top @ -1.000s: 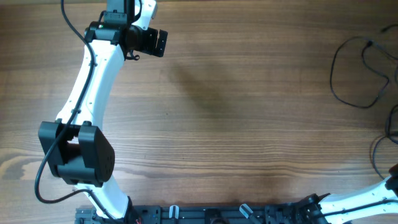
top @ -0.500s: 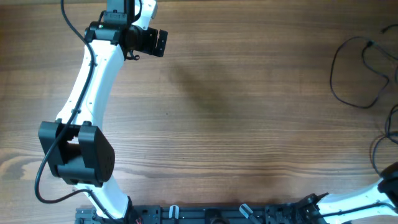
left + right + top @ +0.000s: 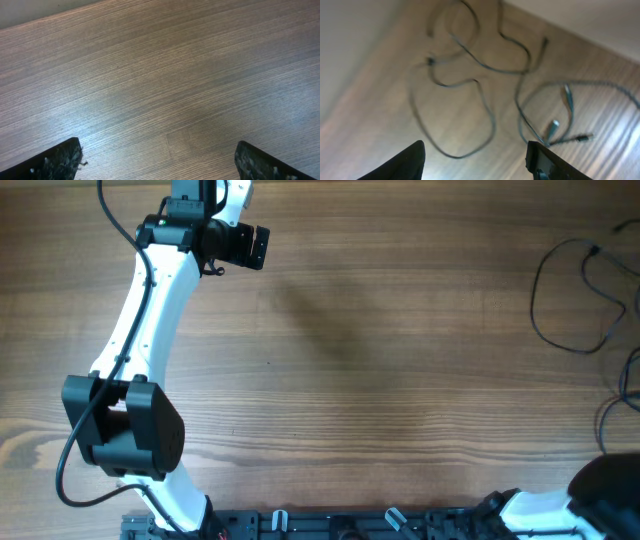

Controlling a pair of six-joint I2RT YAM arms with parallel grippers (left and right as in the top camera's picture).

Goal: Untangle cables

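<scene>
On the wood-grain table (image 3: 400, 380), thin black cables (image 3: 492, 120) loop blurry, edge-cropped; left gripper (image 3: 160, 157) and right gripper (image 3: 477, 157) both spread apart, empty.

Cables (image 3: 534, 305) on the table (image 3: 400, 380) at its right edge, left arm (image 3: 150, 300) well apart at the far-left corner

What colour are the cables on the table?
The cables are black with silvery plug ends; best seen in the right wrist view.
</scene>
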